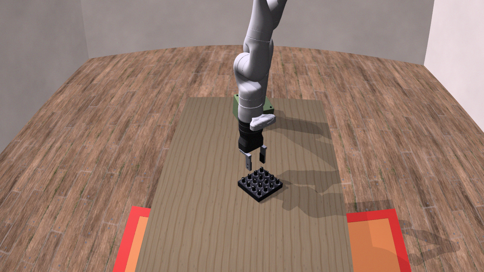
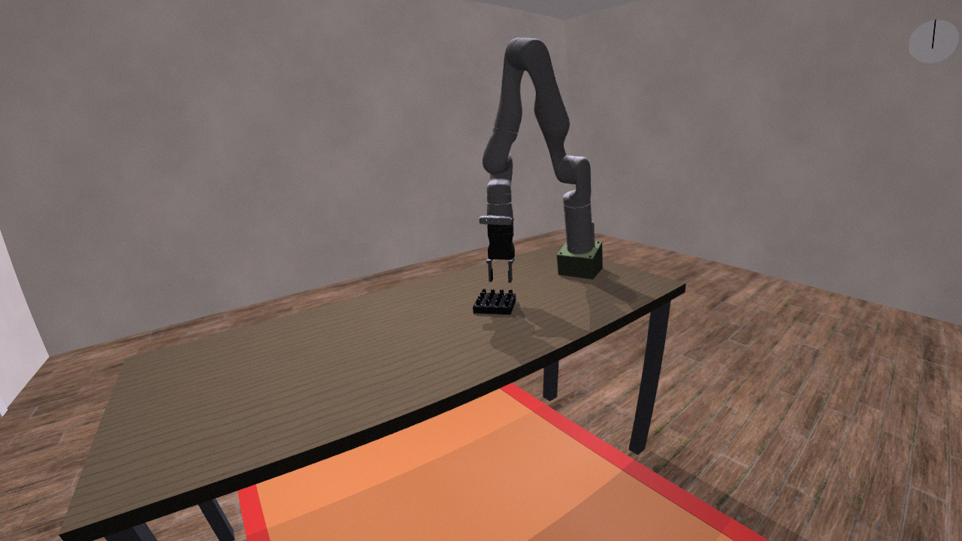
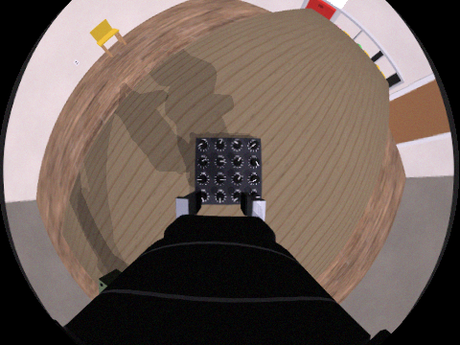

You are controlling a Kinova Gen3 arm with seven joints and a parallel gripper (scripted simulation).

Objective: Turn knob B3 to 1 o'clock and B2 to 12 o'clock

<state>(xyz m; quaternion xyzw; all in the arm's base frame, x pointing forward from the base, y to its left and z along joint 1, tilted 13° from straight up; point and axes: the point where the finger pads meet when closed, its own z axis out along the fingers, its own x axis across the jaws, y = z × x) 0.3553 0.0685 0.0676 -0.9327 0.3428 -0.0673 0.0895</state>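
Observation:
The black knob box (image 1: pixel 248 192) (image 2: pixel 494 310) (image 3: pixel 228 153) stands flat on the table (image 1: pixel 203 209) (image 2: pixel 302 376), turned cornerwise in the top view. It carries a four-by-four grid of black knobs with white lines and rings of white marks. The socket does not show, and the printed names are too small to read, so I cannot tell which knobs are B2 and B3. My gripper (image 1: pixel 255 166) (image 2: pixel 500 280) (image 3: pixel 220 199) is open and empty, pointing down above the box and touching no knob. In the wrist view its fingers partly cover the outer knobs of the nearest row.
The arm's green base block (image 1: pixel 235 110) (image 2: pixel 579 265) stands at the far end of the table. The arm's shadow falls beside the box. An orange and red mat (image 1: pixel 368 243) (image 2: pixel 403 470) lies on the floor. A yellow chair (image 3: pixel 103 33) shows in the wrist view.

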